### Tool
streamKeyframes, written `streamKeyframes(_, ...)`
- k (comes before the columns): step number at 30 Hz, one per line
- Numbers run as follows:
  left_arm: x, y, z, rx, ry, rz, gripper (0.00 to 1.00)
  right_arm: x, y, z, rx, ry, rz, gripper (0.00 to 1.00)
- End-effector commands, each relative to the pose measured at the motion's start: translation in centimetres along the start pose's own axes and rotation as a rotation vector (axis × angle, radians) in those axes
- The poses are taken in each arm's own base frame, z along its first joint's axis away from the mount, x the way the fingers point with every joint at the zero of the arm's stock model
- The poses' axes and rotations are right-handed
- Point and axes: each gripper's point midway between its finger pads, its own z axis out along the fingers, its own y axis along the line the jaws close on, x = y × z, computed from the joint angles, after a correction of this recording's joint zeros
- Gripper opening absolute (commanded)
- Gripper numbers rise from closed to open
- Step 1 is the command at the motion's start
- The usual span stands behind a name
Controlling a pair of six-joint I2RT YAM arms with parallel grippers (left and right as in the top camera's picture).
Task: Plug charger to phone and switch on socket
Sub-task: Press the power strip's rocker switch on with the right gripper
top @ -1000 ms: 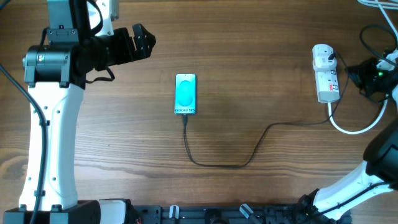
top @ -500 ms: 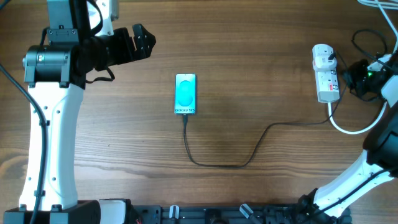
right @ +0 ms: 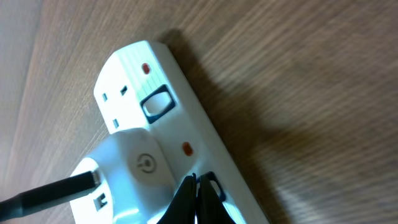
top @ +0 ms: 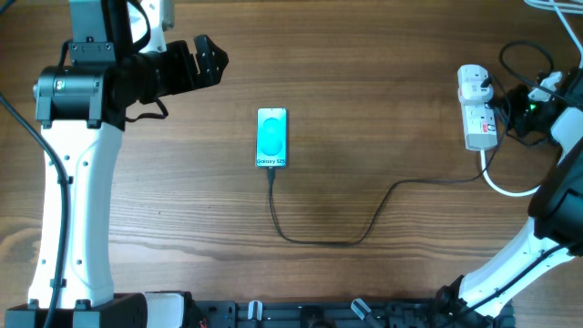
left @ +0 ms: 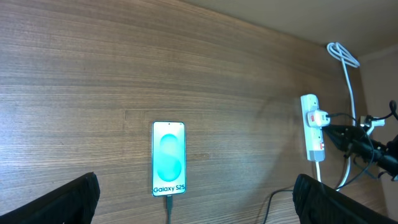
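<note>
The phone (top: pixel 271 138) lies flat mid-table with its turquoise screen up; it also shows in the left wrist view (left: pixel 168 158). The charger cable (top: pixel 319 240) is plugged into the phone's lower end and runs right toward the socket (top: pixel 477 109). A white adapter (right: pixel 127 171) sits in the socket. My right gripper (right: pixel 198 180) is shut, its tips pressing on the second switch (right: pixel 211 185) of the socket (right: pixel 180 112); overhead it is at the socket's right side (top: pixel 506 102). My left gripper (top: pixel 211 62) is open and empty, high above the table's left.
A thick white power lead (top: pixel 510 187) curves from the socket's lower end toward the right edge. A second white rocker switch (right: pixel 157 103) and red marks show on the socket. The robots' black cables loop at the far right (top: pixel 524 55).
My right gripper has moved left and down against the socket's right side. The left arm, phone and cable have not moved.
</note>
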Motion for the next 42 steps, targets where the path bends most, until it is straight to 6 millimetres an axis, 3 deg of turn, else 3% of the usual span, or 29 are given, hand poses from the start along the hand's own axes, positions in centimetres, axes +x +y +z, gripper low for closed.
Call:
streamKeyframes(1, -0.2, -0.1, -0.4, -0.003, -0.015, 0.009, 1.00, 0.7, 0.2, 1.1, -0.015, 0.026, -0.034, 0.04)
streamKeyframes(13, -0.2, -0.1, -0.4, -0.003, -0.015, 0.009, 1.00, 1.7, -1.4, 1.6, 0.046, 0.060, -0.082, 0.04)
streamKeyframes(30, -0.2, -0.1, -0.4, -0.003, -0.015, 0.009, 1.00, 3.9, 0.2, 2.9, 0.072, 0.124, -0.191, 0.04)
streamKeyframes(42, -0.2, -0.1, -0.4, -0.003, -0.015, 0.009, 1.00, 5.2, -0.3, 2.8, 0.099, 0.173, -0.166, 0.04)
